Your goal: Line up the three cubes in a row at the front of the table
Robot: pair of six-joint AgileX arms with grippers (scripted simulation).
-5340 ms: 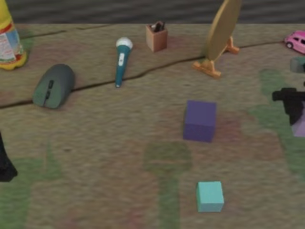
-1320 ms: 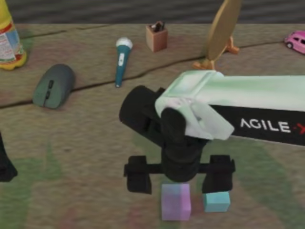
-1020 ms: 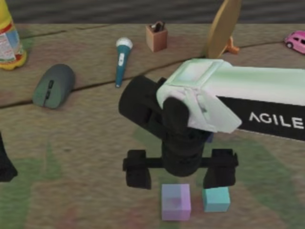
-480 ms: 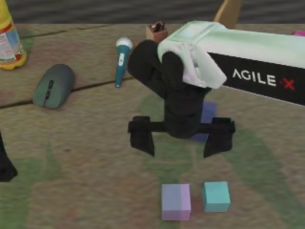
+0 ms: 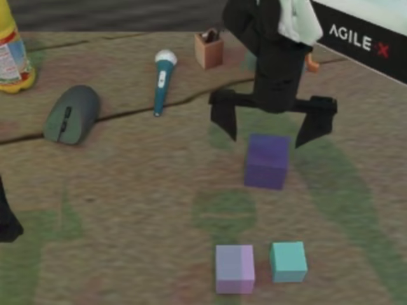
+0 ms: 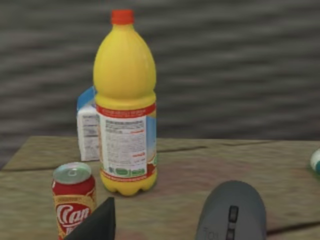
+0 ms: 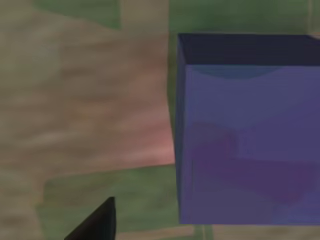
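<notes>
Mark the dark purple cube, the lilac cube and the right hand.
dark purple cube [image 5: 267, 161]: top view, its top face.
lilac cube [image 5: 234, 268]: top view, its top face.
right hand [image 5: 272, 127]: top view, midway between its open fingertips.

The right arm [image 5: 280, 57] hides most of the stand [image 5: 310, 62] — the left gripper [image 5: 7, 219] is cut off.

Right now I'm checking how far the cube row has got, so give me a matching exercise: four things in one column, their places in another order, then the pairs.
Things:
1. teal cube
2. lilac cube
3. dark purple cube
4. right gripper

Places:
A. mid-table, behind the front pair
B. front of the table, left of its neighbour
C. open above the mid-table cube
D. front of the table, right of its neighbour

Pairs: 1-D, 2-B, 3-A, 4-C
</notes>
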